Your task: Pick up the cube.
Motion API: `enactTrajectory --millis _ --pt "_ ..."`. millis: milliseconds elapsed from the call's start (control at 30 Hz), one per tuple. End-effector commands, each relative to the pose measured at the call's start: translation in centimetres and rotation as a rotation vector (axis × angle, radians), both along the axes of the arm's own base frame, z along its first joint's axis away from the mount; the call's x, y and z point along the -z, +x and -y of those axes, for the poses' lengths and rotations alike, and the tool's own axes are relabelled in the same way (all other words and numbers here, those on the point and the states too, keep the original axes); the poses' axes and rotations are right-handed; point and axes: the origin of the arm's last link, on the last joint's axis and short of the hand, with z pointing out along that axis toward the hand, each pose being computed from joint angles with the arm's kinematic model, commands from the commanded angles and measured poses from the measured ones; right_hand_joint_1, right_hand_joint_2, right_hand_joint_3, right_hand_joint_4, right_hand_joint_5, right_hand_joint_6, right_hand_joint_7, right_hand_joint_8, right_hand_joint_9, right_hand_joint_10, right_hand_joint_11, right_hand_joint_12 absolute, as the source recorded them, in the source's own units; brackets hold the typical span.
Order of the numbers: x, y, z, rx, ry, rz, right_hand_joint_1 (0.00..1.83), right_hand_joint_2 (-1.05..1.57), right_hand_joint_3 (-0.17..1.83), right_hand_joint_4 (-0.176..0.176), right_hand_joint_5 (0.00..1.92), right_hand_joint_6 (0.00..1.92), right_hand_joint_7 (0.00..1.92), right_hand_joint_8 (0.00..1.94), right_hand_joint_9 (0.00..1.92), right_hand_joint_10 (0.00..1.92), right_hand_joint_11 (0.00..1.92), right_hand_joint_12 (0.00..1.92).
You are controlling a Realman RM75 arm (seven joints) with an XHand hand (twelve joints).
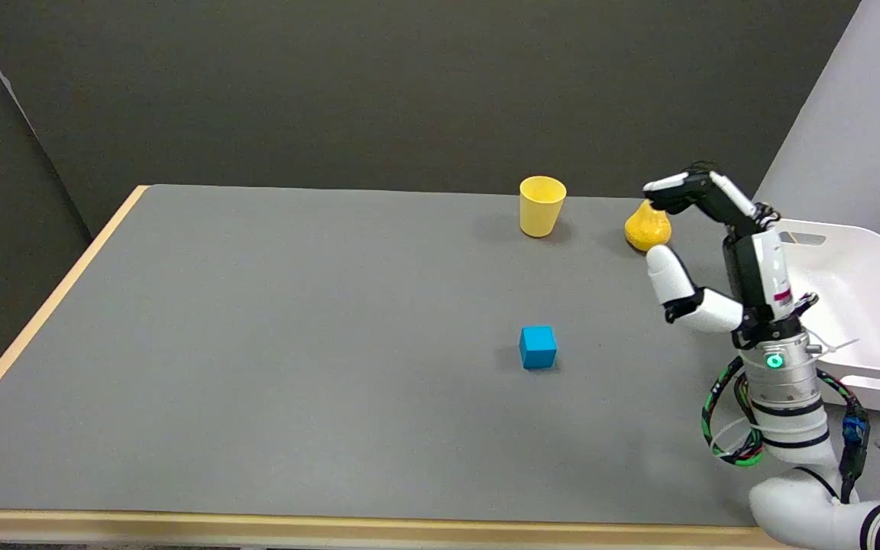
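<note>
the blue cube sits alone on the grey bench, a little right of centre and nearer the front edge, while the right hand hangs in the air well off to its right, holding nothing, its fingers spread wide with the upper ones arched over and the thumb jutting out toward the cube. the main risk, as i judge it, is in the approach: coming in low from the side, the thumb or a fingertip could nudge the cube and send it sliding on the smooth mat before anything closes round it. the cube looks hard, flat-faced and sharp-edged, so a grip on two opposite faces should hold, but a grip across an edge or corner could make it twist and pop out. behind the hand lie a yellow pear-shaped thing with a pebbled skin and, to its left, a yellow cup, plain, matte and tapered, standing upright; both are well apart from the cube and unlikely to be hit on the way. a white plastic bin with glossy rounded walls stands at the right edge, close beside the arm, and a wide swing of the wrist might clip it.
</note>
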Motion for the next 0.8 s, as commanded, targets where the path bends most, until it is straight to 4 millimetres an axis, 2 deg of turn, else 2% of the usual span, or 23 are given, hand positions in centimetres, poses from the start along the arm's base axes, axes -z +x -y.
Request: enactTrajectory --millis 33,233,367,500,633,800 --pt "1.4 -2.3 -0.3 0.095 0.036 -0.050 0.64 0.72 0.89 0.089 0.45 0.98 0.61 0.73 0.55 1.13 0.40 1.61" --pt "1.7 -4.0 -0.7 0.188 0.048 -0.073 0.63 0.71 0.88 0.090 0.45 0.97 0.61 0.72 0.55 1.13 0.37 1.56" --pt "2.8 -5.6 -0.7 0.289 0.088 -0.144 0.62 0.70 0.88 0.081 0.45 0.94 0.60 0.72 0.54 1.15 0.33 1.53" --pt "3.9 -7.0 -0.9 0.364 0.037 -0.259 0.62 0.66 0.89 0.041 0.39 0.73 0.53 0.63 0.46 1.08 0.22 1.44" --pt "5.0 -7.9 -0.3 0.414 -0.001 -0.387 0.62 0.66 0.86 0.025 0.35 0.64 0.49 0.57 0.39 1.02 0.15 1.35" --pt "5.0 -8.6 1.2 0.475 -0.021 -0.504 0.62 0.63 0.90 0.022 0.32 0.59 0.43 0.52 0.32 0.90 0.08 1.30"
